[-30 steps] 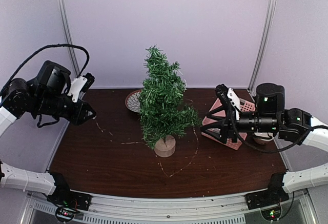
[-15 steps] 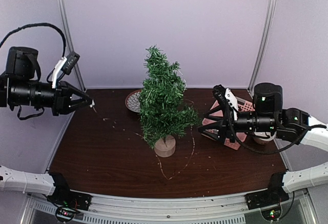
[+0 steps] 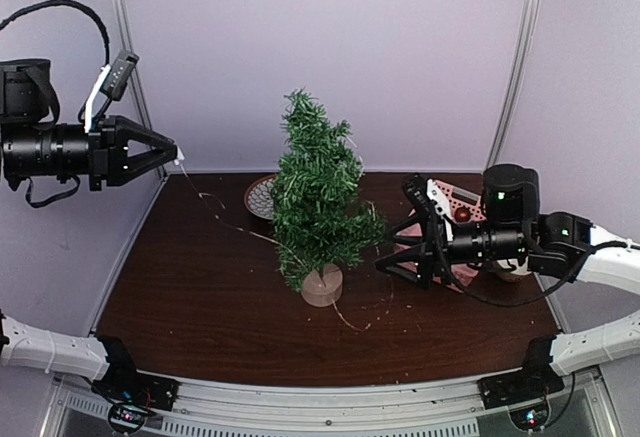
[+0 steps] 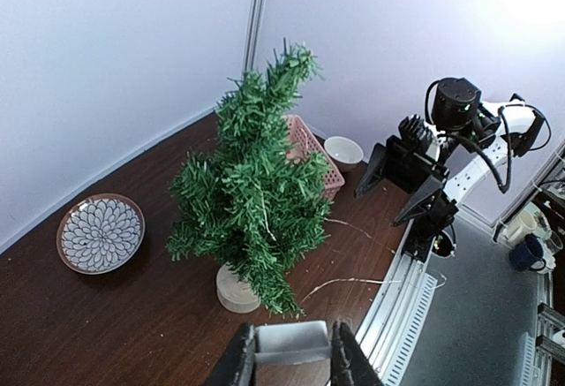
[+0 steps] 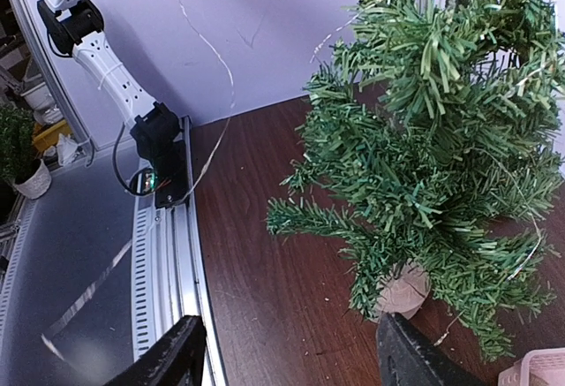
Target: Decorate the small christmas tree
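Top external view: my right hand [image 3: 383, 257] hangs wide open just beside the small christmas tree [image 3: 318, 202], gripping nothing. The tree stands upright mid-tabletop [image 3: 200, 297], long axis vertical, tip up. Farther left and high up, my left hand [image 3: 172, 154] grips a small whitish box with a thin wire [image 3: 225, 215] running to the tree.

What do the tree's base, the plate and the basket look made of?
Tree base: light unfinished wood, seemingly; matte, cut-stump look. Plate: likely glazed ceramic; smooth face with a petal pattern. Basket: probably pink plastic; moulded open lattice.
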### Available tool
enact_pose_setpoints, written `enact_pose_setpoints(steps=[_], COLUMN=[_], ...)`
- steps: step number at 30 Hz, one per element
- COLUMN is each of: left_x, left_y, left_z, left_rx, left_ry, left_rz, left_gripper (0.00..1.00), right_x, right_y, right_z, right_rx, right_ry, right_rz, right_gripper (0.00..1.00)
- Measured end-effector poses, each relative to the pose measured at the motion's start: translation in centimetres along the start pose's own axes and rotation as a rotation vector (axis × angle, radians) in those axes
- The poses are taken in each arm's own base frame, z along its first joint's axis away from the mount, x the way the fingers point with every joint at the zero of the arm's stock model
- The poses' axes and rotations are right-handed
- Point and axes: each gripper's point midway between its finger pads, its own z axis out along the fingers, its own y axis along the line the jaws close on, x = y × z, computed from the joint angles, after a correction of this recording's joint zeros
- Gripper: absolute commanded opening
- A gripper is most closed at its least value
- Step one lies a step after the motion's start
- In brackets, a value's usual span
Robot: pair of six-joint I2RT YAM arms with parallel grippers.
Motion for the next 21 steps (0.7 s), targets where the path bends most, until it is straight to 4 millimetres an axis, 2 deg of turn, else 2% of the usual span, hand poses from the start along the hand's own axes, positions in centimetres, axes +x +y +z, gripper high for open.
enact_pose_setpoints(steps=[2,6,10,15,21], left_x=[-0.8,-4.4,-7.3,-8.9,-10.4], left_y=[0.0,-0.3,-0.4,0.4,1.6], left_z=[-0.8,-2.6,-3.7,-2.1,-0.2], left_rx=[-0.013,-0.04,-0.063,-0.092,-0.139], left_ry=[-0.032,-0.137,-0.221,-0.223,-0.215], left_rz=[0.009,0.035,0.054,0.061,0.079], left_gripper=[0.13,0.13,0.14,0.14,0.15], right_x=[0.2,0.3,0.4,1.4,1.9], right_y=[0.2,0.9,2.6,4.0,4.5], right_z=[0.2,0.6,1.4,2.9,4.5], right_rx=[-0.01,-0.054,-0.13,-0.182,-0.188], right_ry=[0.006,0.009,0.011,0.051,0.092], right_rz=[-0.001,-0.004,-0.032,-0.087,-0.163], right_gripper=[0.76,0.91,0.92,0.92,0.9])
